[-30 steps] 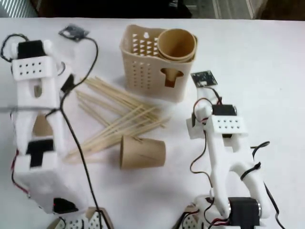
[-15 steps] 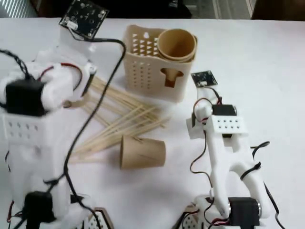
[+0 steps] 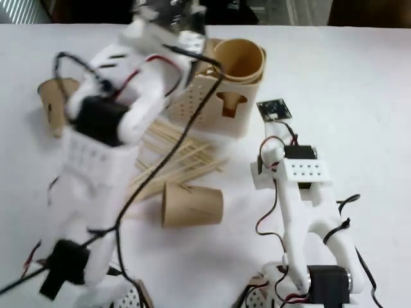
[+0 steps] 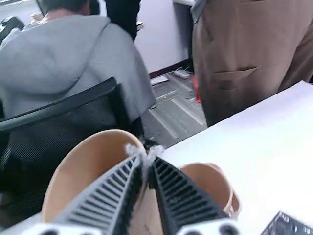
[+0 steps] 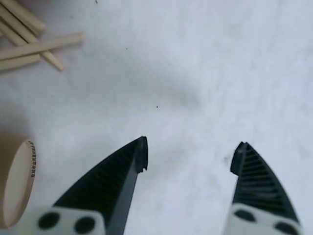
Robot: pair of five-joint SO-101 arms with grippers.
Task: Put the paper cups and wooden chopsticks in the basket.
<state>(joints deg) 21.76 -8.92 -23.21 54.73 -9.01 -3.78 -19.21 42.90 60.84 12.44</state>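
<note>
My left gripper [image 4: 144, 154] is shut on the rim of a paper cup [image 4: 83, 171], held up high by the basket [image 3: 215, 112]. Stacked cups [image 3: 241, 58] stand in the basket's right corner, and the left wrist view shows them [image 4: 210, 181] just beyond the held cup. Another cup [image 3: 191, 205] lies on its side at the table's middle, touching the pile of wooden chopsticks [image 3: 176, 160]. A third cup [image 3: 54, 102] stands at the far left. My right gripper [image 5: 190, 149] is open over bare table, with chopstick ends [image 5: 34, 46] and the lying cup's base [image 5: 17, 183] nearby.
The left arm [image 3: 109, 141] stretches across the chopstick pile with its cable hanging over it. The right arm [image 3: 298, 173] stands right of the lying cup. The table's right side [image 3: 359, 96] is open. People and a chair are beyond the far edge.
The left arm rose from the table's left side and swung right toward the basket with the cup. This uncovered the cup at the far left. The right arm stayed still.
</note>
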